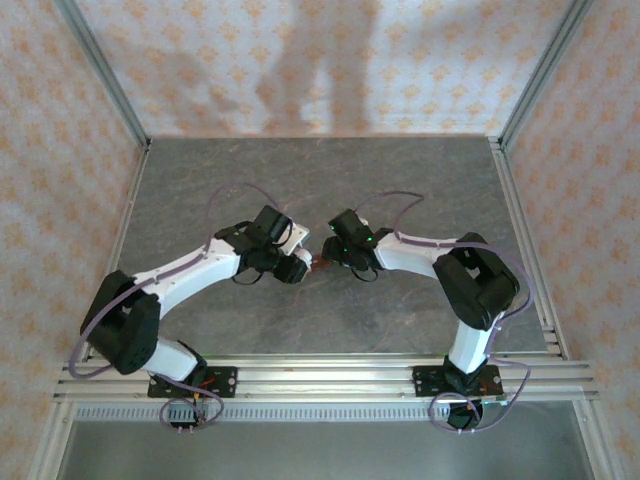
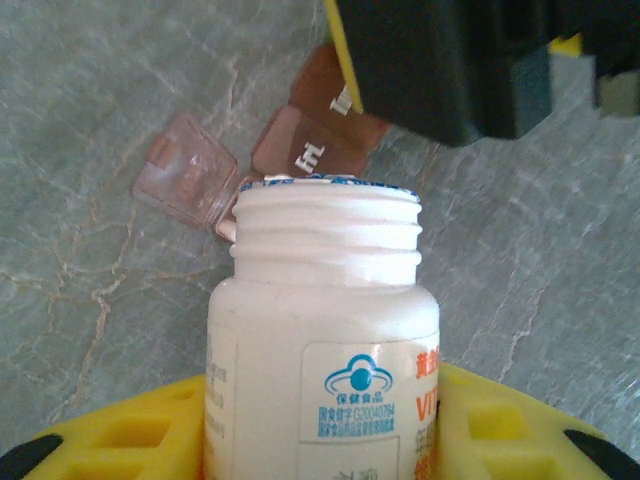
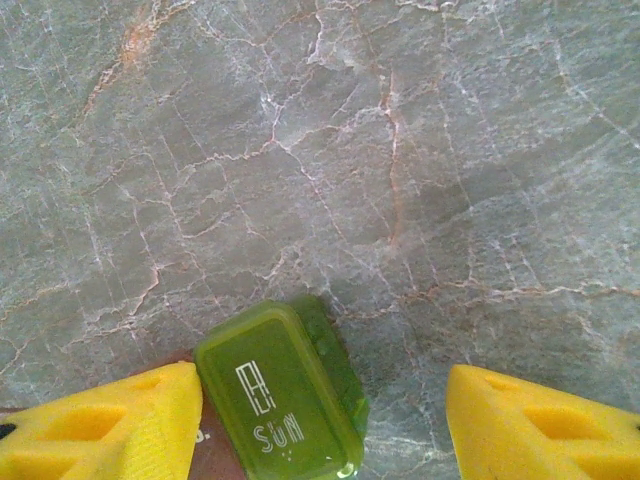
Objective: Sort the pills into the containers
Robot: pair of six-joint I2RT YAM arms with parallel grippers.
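The containers [image 2: 312, 150], a reddish-brown strip, lie on the marbled counter [image 2: 90, 280] in the upper middle of the left wrist frame, with one clear lid [image 2: 185, 170] flipped open at left. The green end compartment [image 3: 280, 400] sits bottom centre of the right wrist frame, between the spread fingers of the right tool [image 3: 325, 420]. One finger seems to touch the strip and the other stands clear. The left tool [image 2: 320, 445] clamps an uncapped white bottle [image 2: 325, 300] just below the strip.
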